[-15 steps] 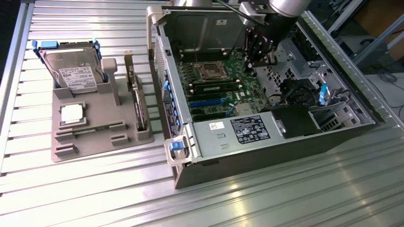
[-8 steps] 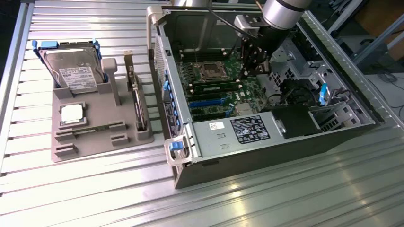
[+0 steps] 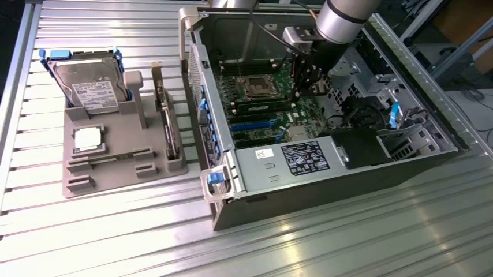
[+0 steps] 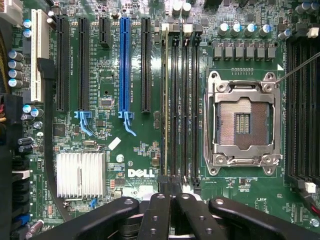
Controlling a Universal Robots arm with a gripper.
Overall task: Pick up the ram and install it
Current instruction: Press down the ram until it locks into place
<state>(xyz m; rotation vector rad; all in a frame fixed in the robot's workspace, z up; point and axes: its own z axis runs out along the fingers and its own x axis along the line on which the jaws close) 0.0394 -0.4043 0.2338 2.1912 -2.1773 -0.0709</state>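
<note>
The fingers [image 4: 169, 210] are closed together, empty, just above the memory slots [image 4: 182, 100] beside the CPU socket [image 4: 243, 123]. The ram [image 4: 165, 100] stands edge-on, seated in the outermost slot inside the computer case [image 3: 339, 173]

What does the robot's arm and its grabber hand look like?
The arm is a round silver-grey tube, with a thin black cable running beside it. Under it sits a small grey box, then a dark black wrist part. From the wrist view, the gripper is black and built from flat, rounded bars with small round bolts, fanned out like fingers.
</note>
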